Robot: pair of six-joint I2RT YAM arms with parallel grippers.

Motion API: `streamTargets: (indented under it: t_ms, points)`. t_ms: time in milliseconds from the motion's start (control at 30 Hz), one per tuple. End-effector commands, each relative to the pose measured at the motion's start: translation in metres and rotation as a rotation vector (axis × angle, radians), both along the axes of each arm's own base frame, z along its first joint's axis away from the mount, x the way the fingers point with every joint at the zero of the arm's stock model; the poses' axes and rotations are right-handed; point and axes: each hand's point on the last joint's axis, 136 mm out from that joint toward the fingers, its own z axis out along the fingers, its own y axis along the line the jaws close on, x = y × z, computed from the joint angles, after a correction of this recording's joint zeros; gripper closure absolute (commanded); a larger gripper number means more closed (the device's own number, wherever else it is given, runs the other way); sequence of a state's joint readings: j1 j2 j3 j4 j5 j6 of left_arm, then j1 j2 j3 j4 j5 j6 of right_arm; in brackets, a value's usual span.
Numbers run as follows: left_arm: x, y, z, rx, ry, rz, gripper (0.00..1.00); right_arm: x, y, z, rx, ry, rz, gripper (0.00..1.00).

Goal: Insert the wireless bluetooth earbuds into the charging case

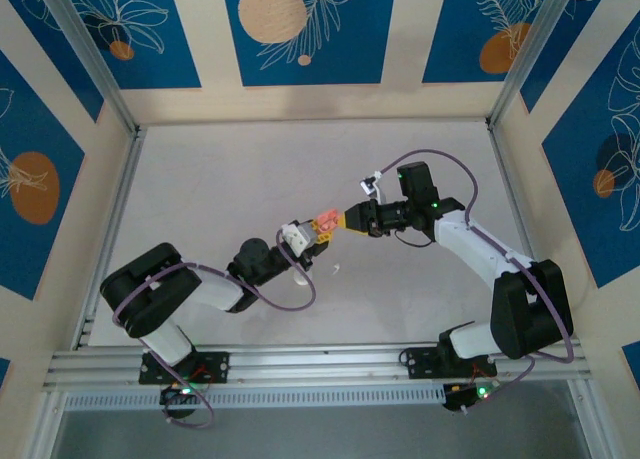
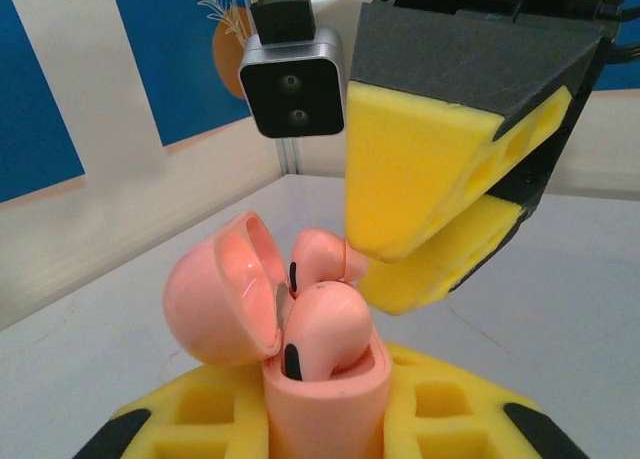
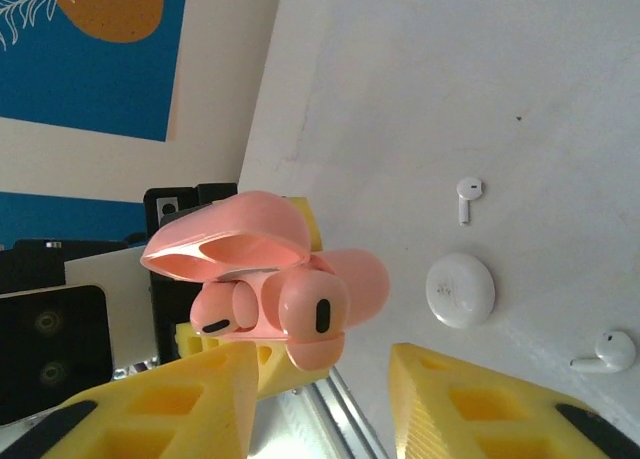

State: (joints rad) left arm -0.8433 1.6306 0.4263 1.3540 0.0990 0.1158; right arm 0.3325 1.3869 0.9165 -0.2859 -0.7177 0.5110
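Left wrist view, left gripper (image 2: pixel 330 419) clenched on pink case (image 2: pixel 300 379), earbuds (image 2: pixel 325 324) in it, right gripper (image 2: pixel 420 254) released just above

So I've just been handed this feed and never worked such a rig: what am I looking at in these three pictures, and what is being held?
Two robot arms are bolted at the near edge of a table. The overhead picture looks down on both. The other two come from a camera on each wrist, so the yellow foam blocks are gripper fingers.

The left gripper is shut on a pink charging case, lid open. Two pink earbuds sit in it; the nearer one stands high, maybe not fully seated. The right gripper is open, its fingers close beside the earbuds and holding nothing.

On the table, in the right wrist picture: a round white case and two loose white earbuds, lying apart.
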Motion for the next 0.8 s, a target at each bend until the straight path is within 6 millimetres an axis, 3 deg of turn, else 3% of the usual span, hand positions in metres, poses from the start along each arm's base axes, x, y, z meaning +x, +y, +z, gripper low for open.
streamTargets:
  t_ms: [0,167,367,767]
  points:
    - [-0.006,-0.002,0.018,-0.04,-0.059,-0.013,0.86,0.001,-0.003,0.011,-0.001,-0.027,0.0,0.56]
    - [-0.006,-0.002,0.019,-0.04,-0.06,-0.013,0.86,0.004,-0.012,0.011,-0.017,-0.038,-0.027,0.47]
    - [-0.007,-0.002,0.018,-0.04,-0.056,-0.013,0.86,0.008,-0.016,0.015,-0.007,-0.044,-0.035,0.47]
    - [-0.007,-0.001,0.018,-0.04,-0.058,-0.009,0.86,0.012,-0.007,0.027,0.055,-0.062,0.0,0.73]
